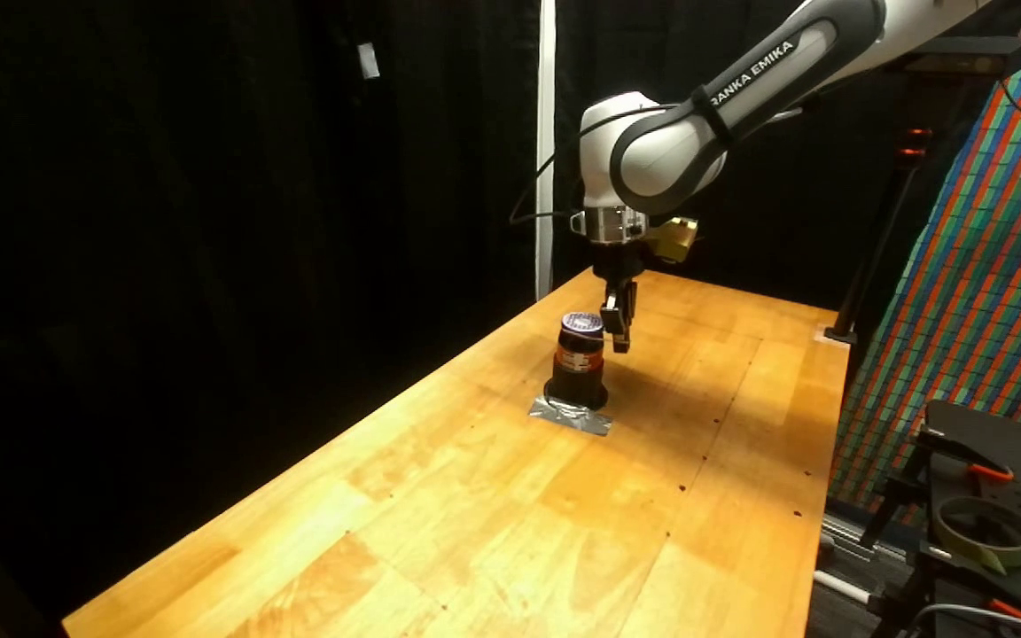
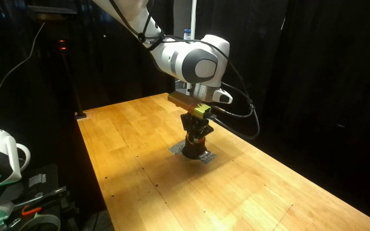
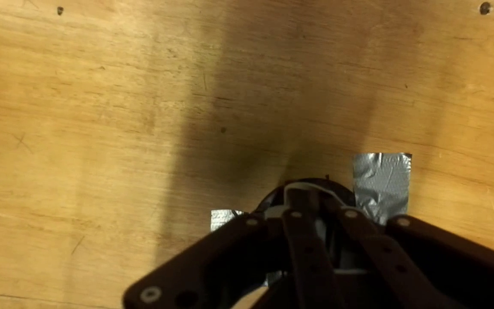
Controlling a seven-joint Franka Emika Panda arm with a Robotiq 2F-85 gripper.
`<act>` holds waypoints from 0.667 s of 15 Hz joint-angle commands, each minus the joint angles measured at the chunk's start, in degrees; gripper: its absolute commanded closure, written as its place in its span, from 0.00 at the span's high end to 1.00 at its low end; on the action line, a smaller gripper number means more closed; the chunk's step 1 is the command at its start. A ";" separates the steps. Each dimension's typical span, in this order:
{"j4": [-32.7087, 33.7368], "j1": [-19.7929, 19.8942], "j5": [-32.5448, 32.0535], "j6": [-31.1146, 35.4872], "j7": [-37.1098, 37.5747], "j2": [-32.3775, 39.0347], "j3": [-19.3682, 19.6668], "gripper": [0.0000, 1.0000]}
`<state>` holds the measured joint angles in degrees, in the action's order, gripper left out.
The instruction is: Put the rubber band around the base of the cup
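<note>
The cup (image 1: pixel 580 361) stands upright on the wooden table, dark with a reddish-orange label and a pale speckled top. It also shows in an exterior view (image 2: pixel 194 149), partly behind the gripper. My gripper (image 1: pixel 620 340) points down beside the cup's upper part in an exterior view. In the wrist view the gripper's (image 3: pixel 317 200) fingers are close together and cover most of the cup (image 3: pixel 343 189). A thin pale loop, which looks like the rubber band (image 3: pixel 308 185), runs around the fingertips. A thin line also crosses the cup's upper part.
Silver tape (image 1: pixel 570 416) holds the cup's base to the wooden table (image 1: pixel 510 549); tape also shows in the wrist view (image 3: pixel 382 184). A dark pole (image 1: pixel 874 239) stands at the table's far corner. A dark side stand with a tape roll (image 1: pixel 985 532) is beyond the edge.
</note>
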<state>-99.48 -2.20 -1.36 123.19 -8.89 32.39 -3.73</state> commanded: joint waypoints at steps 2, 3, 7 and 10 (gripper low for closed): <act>-5.83 -0.04 -1.69 5.13 0.17 -3.57 0.84 0.03; -6.37 -0.08 -1.95 6.71 0.08 -3.74 0.87 0.07; -8.84 -0.63 -3.56 14.88 0.39 -4.49 1.04 0.09; -10.37 -2.12 -7.19 19.36 2.61 -4.52 2.20 0.08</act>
<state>-106.58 -2.57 -5.17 137.63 -8.67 29.82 -3.20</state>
